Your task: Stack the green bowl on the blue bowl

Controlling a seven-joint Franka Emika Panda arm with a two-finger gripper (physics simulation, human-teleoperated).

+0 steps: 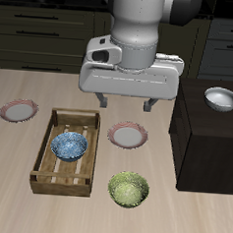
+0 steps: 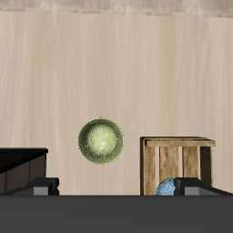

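A wooden tray (image 1: 47, 148), two pink-rimmed plates (image 1: 127, 136) (image 1: 18, 111) — and a white bowl (image 1: 221, 98) on a dark cabinet (image 1: 210, 145).

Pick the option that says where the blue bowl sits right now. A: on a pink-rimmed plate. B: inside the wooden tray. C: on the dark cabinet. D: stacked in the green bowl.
B: the blue bowl rests inside the wooden tray, apart from the green bowl, which stands alone on the table nearer the front edge.
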